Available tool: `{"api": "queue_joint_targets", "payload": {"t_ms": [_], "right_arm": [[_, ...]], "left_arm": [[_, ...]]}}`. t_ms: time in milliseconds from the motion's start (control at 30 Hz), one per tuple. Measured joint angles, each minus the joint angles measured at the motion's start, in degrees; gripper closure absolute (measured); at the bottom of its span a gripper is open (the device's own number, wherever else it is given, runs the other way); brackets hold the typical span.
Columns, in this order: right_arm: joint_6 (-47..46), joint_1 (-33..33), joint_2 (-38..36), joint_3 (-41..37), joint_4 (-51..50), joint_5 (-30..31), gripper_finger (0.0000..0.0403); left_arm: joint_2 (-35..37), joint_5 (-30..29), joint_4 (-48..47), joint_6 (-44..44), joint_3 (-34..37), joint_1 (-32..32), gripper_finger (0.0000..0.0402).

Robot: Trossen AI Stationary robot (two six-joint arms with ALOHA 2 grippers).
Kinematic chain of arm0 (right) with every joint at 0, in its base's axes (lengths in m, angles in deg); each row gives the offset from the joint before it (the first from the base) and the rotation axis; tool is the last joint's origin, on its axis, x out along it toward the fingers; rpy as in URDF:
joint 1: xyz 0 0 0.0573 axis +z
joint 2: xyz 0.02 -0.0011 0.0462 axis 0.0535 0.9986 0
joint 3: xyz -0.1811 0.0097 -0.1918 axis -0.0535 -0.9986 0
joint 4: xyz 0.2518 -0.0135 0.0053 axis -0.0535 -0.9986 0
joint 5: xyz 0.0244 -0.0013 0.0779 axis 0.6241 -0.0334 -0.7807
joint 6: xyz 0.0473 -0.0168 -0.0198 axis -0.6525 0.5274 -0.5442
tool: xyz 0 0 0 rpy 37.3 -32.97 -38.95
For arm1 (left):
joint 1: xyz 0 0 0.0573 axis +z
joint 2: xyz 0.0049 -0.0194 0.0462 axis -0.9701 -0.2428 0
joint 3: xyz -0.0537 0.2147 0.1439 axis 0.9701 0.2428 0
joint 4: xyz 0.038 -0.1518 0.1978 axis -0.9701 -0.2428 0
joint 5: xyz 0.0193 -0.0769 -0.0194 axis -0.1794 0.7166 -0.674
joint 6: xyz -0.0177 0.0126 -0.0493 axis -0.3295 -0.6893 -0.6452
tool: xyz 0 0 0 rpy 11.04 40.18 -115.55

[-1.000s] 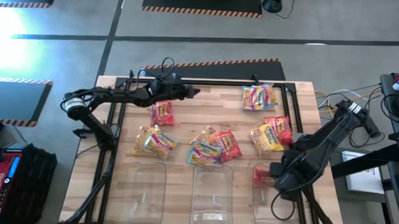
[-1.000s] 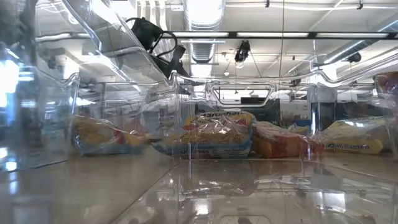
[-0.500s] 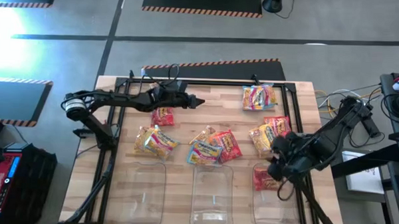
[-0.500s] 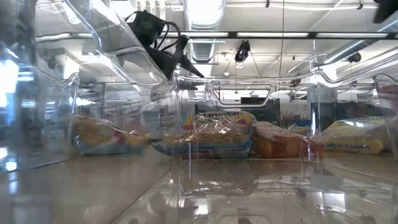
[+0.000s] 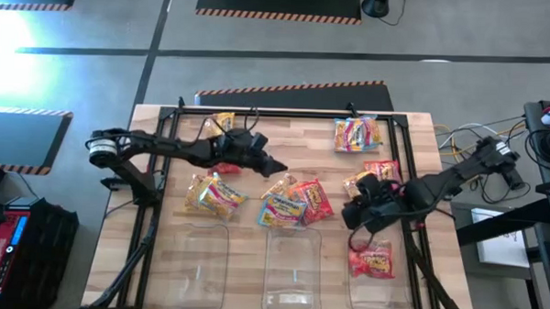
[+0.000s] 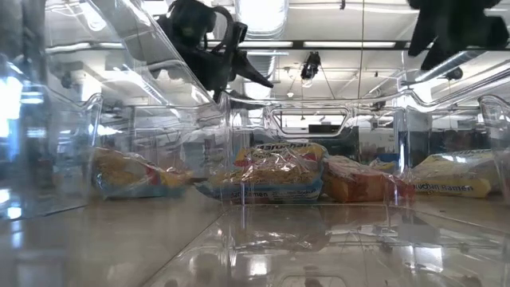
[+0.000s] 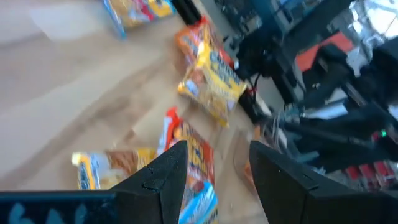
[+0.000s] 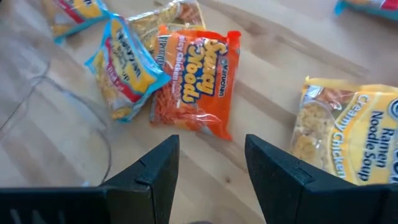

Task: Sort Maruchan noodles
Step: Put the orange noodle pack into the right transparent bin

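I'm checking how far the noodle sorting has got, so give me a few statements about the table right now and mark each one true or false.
1. A red noodle packet lies in the right-hand clear bin. True.
2. The middle clear bin holds two packets. False: no packet shows in it.
3. The right gripper is open, above the orange packet. True.
4. The left gripper is clamped on a packet. False: its fingers are open with nothing between them.
5. A multicoloured packet lies near the table's far right corner. True.
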Motion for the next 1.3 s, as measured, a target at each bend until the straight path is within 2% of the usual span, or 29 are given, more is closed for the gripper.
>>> {"api": "queue_joint_targets", "payload": {"t_ms": [167, 333, 600, 767, 933, 1133, 1300], "right_arm": [[0.84, -4.80, -0.03, -3.57, 4.83, -1.17, 0.0232], [6.24, -10.58, 0.00, -6.82, 12.12, -9.13, 0.0232], [13.66, -20.87, 0.05, -11.76, 20.25, -20.72, 0.0232], [16.80, -26.91, 0.09, -14.73, 24.88, -26.52, 0.0232], [20.86, -30.99, 0.83, -15.07, 26.64, -29.67, 0.0232], [26.79, -34.43, 2.77, -15.16, 27.22, -34.99, 0.0232], [32.12, -36.97, 4.48, -15.20, 28.30, -37.35, 0.0224]], "left_arm": [[0.00, 0.06, -4.84, 0.52, 0.01, -2.44, 0.0245], [0.00, 0.11, -8.40, 1.51, 0.02, -3.70, 0.0245], [-0.78, -1.16, -7.46, 2.05, 0.02, -3.85, 0.0245], [-4.17, -0.60, -7.31, 1.54, -0.99, -3.87, 0.0245], [-7.99, 0.46, -7.21, 2.96, -5.22, -3.98, 0.0245], [-12.48, 5.90, -7.44, 5.92, -9.93, -4.63, 0.0245], [-15.66, 7.45, -7.57, 5.04, -11.74, -4.72, 0.0245]]}}
